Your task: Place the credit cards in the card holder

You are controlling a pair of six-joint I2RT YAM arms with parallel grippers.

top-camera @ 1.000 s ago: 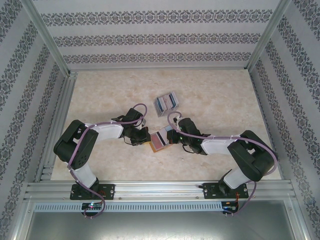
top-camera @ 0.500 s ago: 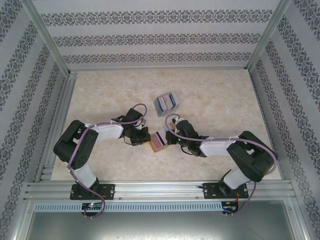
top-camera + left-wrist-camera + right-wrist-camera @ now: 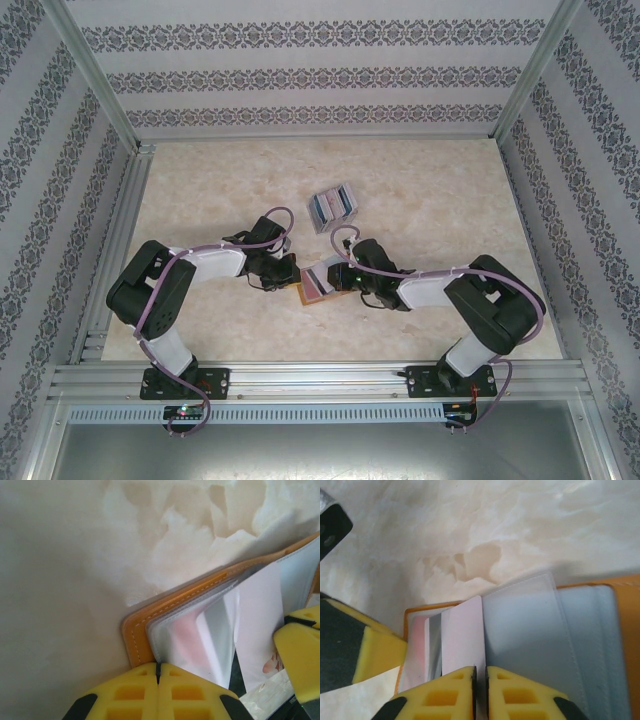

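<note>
The small orange-brown leather-like card holder (image 3: 136, 639) lies open near the middle of the marbled beige tabletop (image 3: 200, 180), between the two arms. A fan of clear plastic sleeves (image 3: 530, 635) stands out of its cover. The left gripper (image 3: 157, 672) is clamped tight on the card holder's left edge, its yellow fingers meeting over the stitched cover and the roots of the sleeves.

The right gripper (image 3: 480, 674) comes in from the right and sits at the exposed end of a pale pink plastic card (image 3: 462, 640), which lies partway among the sleeves. Its jaws stand a thin slit apart, and I cannot tell whether they pinch the card or merely rest against it. A stack of grey and blue cards (image 3: 332, 207) waits farther back and slightly right, well apart from the card holder.

The cards look light, stiff and slick. A pinch across one short end should carry a card, but a loose pinch would probably let it slip. They are thin too (awkward to lift off a flat surface), so an edge overhanging the stack looks the best place to take hold. The sleeves look soft and floppy and will likely buckle if a card corner catches a sleeve mouth. The card holder itself seems light enough to skid, so it is best held by the firm cover edge, not by the sleeves.
</note>
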